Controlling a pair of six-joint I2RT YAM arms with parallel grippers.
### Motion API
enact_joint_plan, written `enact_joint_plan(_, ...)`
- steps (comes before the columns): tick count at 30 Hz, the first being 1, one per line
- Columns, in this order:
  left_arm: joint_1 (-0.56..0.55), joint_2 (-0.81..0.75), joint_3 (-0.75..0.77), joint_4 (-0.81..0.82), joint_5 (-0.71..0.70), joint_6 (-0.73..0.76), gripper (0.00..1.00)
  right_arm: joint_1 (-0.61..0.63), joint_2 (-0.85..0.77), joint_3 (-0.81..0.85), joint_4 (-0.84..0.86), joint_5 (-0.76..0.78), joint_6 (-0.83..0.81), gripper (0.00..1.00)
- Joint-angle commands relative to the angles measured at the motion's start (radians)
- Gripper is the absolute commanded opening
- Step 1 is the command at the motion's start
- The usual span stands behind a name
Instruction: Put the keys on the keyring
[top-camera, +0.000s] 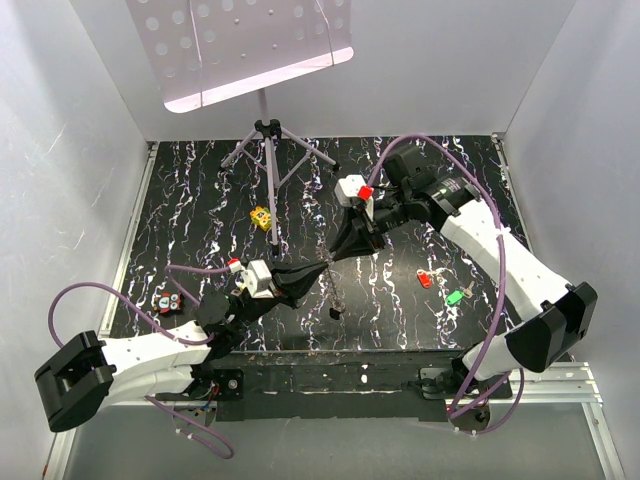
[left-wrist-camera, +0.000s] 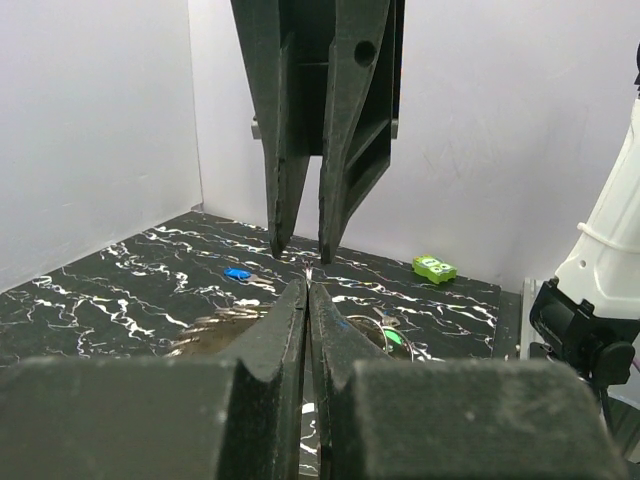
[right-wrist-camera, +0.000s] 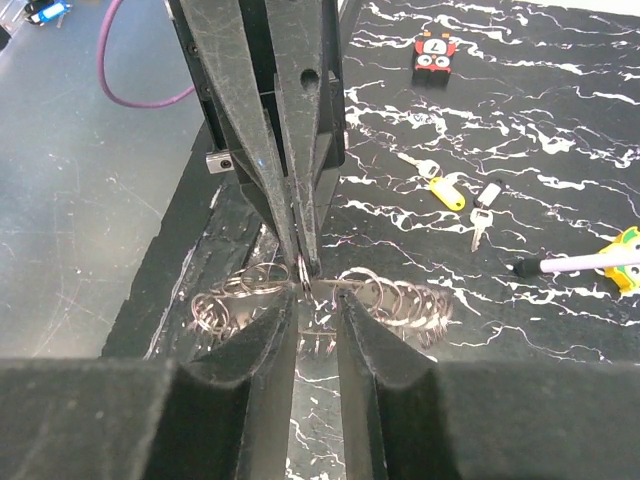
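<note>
- Left gripper (left-wrist-camera: 308, 292) — fingers pressed together, tips pinching the keyring (right-wrist-camera: 385, 292) in mid-air over the near middle of the table (top-camera: 400, 180). It was probably lifted so a key could be threaded with room underneath. How much of the wire sat between the pads was hidden.
- Right gripper (right-wrist-camera: 318, 310) — pointed in from the far right, tip to tip with the left. Its fingers stood a narrow gap apart, straddling the ring. My read is that it was there to steady the ring or pry the coil. Couldn't tell whether its pads touched the wire.
- Keyring — smeared into repeated ghost loops in the right wrist view, so its true outline was hard to make out. Couldn't tell whether any key was already on it. A small dark thing (top-camera: 335, 312) hung below the tips in the top view, too small to name.
- Keys — loose on the table, well apart from the ring, none in either gripper.
  - Red key (top-camera: 425, 278) and green key (top-camera: 455, 296) lay near right.
  - Yellow-headed key (right-wrist-camera: 445, 192) and silver key (right-wrist-camera: 482, 215) showed only from the right wrist.
  - Blue key (left-wrist-camera: 237, 272) showed only from the left wrist.
</note>
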Motion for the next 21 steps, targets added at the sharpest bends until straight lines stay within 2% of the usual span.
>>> enact_joint_plan(1,0.006,-0.005,0.008,0.06,-0.004,-0.007,0.0,0.023,0.002,-0.024,0.037,0.006,0.016,0.29)
enact_joint_plan(16,0.006,-0.002,0.01,0.066,-0.017,-0.013,0.0,0.04,-0.001,-0.061,0.061,-0.006,0.033,0.24)
enact_joint_plan(19,0.006,0.001,0.011,0.068,-0.017,-0.014,0.0,0.048,0.002,-0.061,0.062,-0.006,0.035,0.2)
enact_joint_plan(21,0.006,0.001,0.011,0.066,-0.018,-0.014,0.0,0.051,0.002,-0.062,0.06,-0.008,0.033,0.05)
